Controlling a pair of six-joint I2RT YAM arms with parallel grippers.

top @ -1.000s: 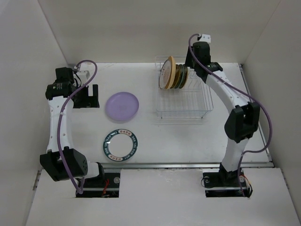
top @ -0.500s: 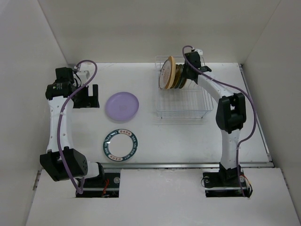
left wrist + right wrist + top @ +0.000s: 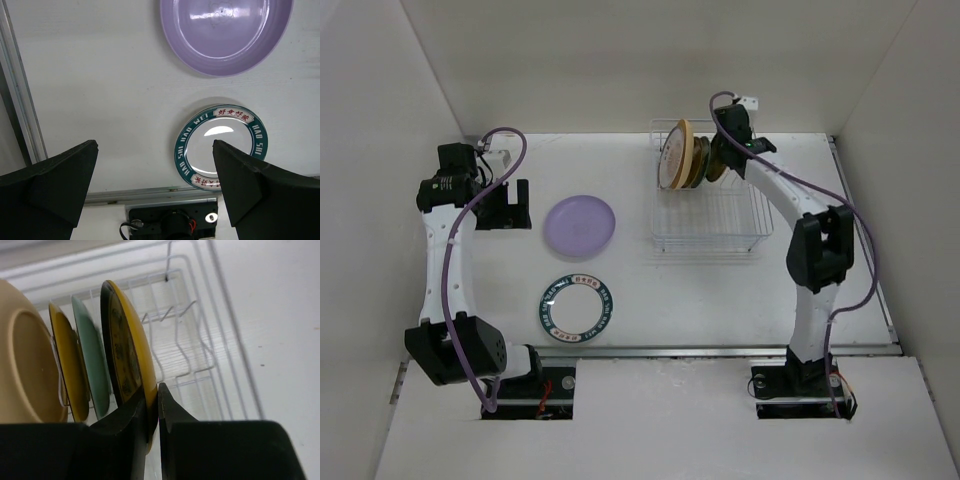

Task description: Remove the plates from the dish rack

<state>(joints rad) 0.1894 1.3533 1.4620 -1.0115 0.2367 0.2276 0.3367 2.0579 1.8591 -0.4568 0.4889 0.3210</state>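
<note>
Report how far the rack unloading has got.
Done: the lavender plate and the teal-rimmed plate lie flat on the table. In hand: the right gripper pinches the rim of the yellow plate standing in the dish rack. Left: that plate plus four other plates upright beside it. The left gripper is open, empty.

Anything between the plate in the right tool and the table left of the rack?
Yes: four racked plates stand left of the yellow plate that the right tool grips, plus the wall of the dish rack. Above it, nothing visible.
</note>
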